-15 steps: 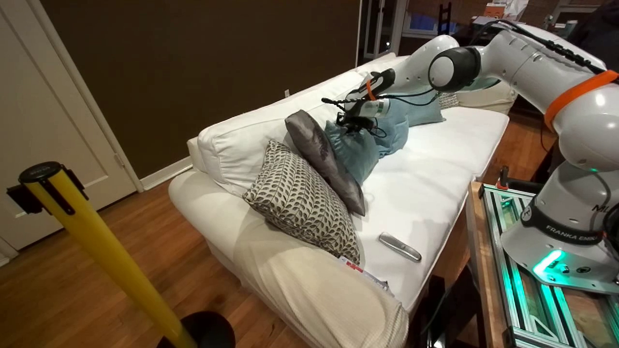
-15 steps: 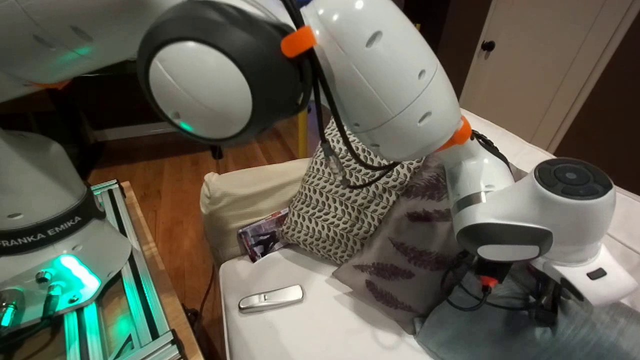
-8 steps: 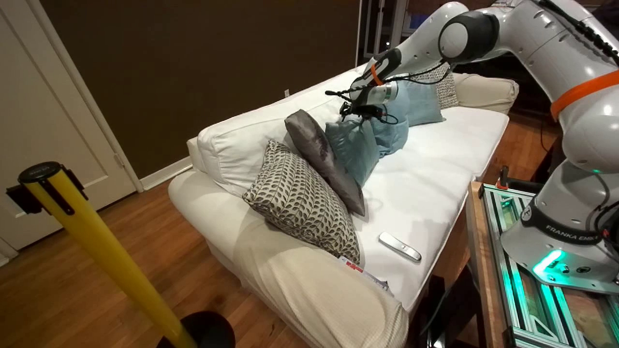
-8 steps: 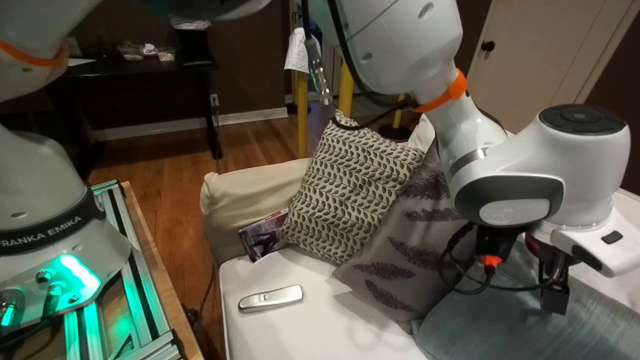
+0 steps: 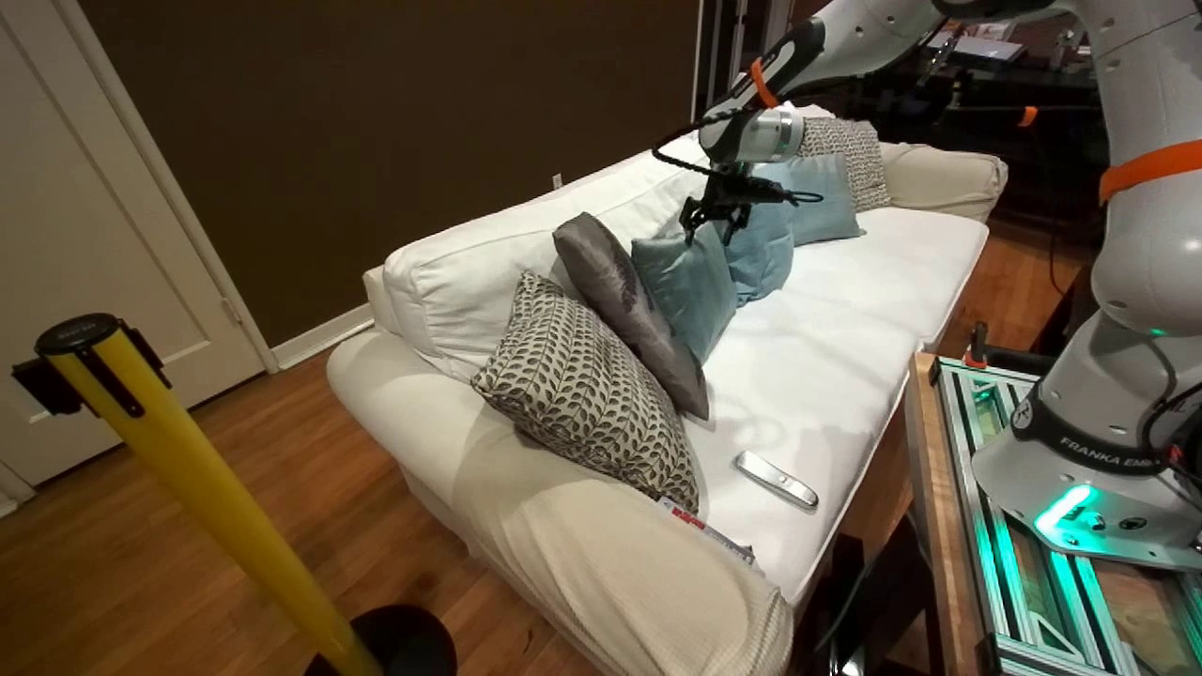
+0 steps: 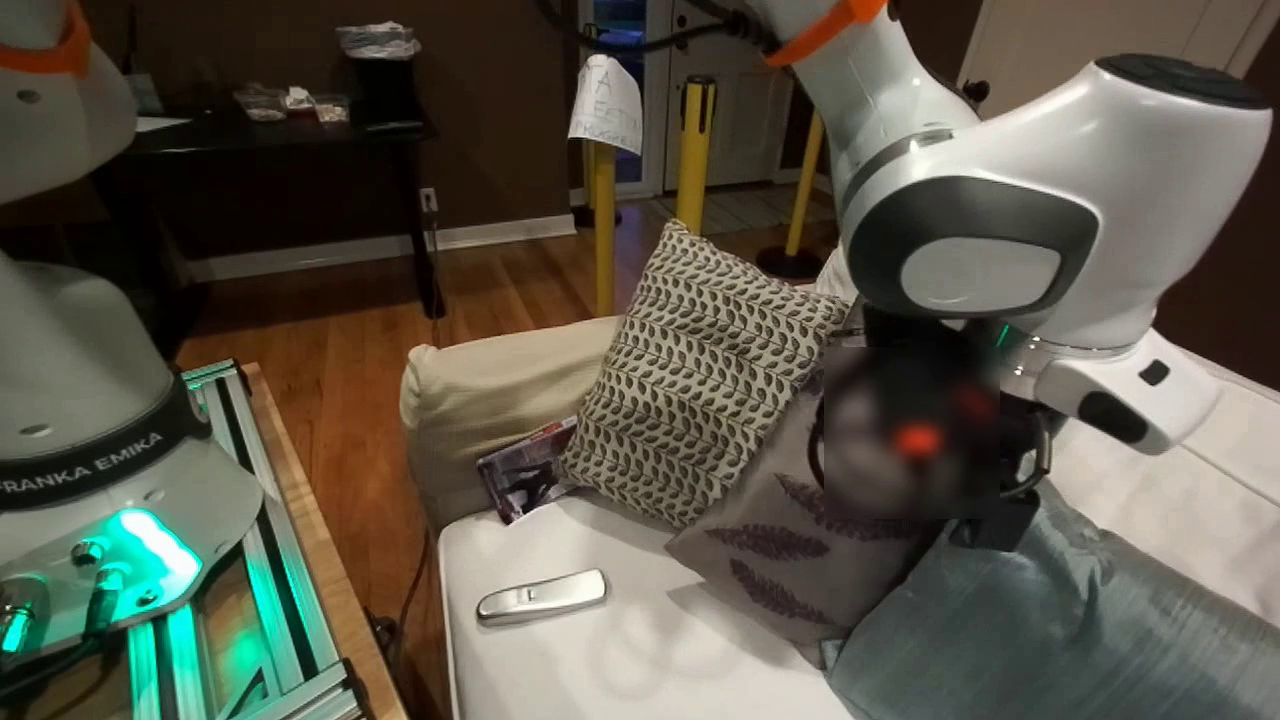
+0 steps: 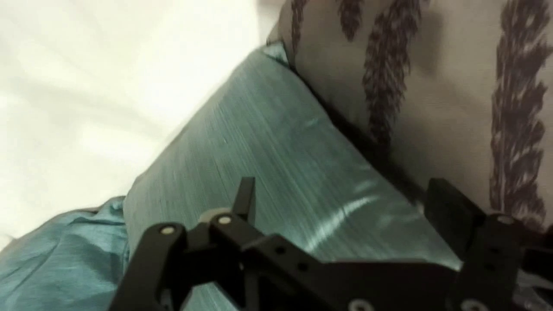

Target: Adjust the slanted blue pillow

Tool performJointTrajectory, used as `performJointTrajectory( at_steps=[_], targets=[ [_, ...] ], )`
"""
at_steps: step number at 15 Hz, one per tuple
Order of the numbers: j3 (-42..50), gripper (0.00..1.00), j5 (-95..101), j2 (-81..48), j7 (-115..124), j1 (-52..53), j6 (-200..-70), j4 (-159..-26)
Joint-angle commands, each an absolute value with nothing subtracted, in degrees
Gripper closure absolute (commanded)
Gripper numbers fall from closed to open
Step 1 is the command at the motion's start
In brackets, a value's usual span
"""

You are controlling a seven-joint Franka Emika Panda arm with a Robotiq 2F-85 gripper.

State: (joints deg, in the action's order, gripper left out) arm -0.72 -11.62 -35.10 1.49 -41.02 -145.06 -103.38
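The slanted blue pillow (image 5: 690, 296) is a plain teal cushion leaning on the sofa beside a grey pillow with purple leaf prints (image 5: 631, 310). Its near face (image 7: 259, 142) fills the middle of the wrist view, smooth except for a bright crease. My gripper (image 5: 711, 233) is over its top edge, jaws spread wide, nothing gripped between them. In the wrist view one finger (image 7: 246, 196) overlaps the teal cloth and the opposite one lies past its edge, by the grey pillow. Whether a fingertip touches cloth I cannot tell. Part of the gripper is blurred in an exterior view.
More blue cushions (image 5: 765, 249) lean farther along the white sofa (image 5: 845, 310). A leaf-patterned pillow (image 6: 700, 390) rests by the armrest, with a magazine (image 6: 525, 470) near it. A silver handheld device (image 6: 542, 597) lies on the seat. A yellow post (image 5: 197, 488) stands beyond the armrest.
My gripper was down at the pillow's top; it has lifted, turned, and its jaws have spread. The pillow's bunched top has relaxed, and it leans in about the same spot.
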Motion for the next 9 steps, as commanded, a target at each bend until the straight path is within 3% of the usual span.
performJointTrajectory(
  at_steps=[1,4,5,9],
  targets=[
    [3.7,0.00,-9.7,-25.5,-4.5,-36.0,-142.8,-117.4],
    [5.6,0.00,-7.9,-20.6,-11.9,-33.5,-144.4,-125.3],
    [6.2,0.00,-10.8,-25.8,-8.9,-33.0,-143.3,-118.4],
    [7.4,0.00,-11.3,-24.9,-9.3,-31.7,-143.3,-119.1]
  ],
)
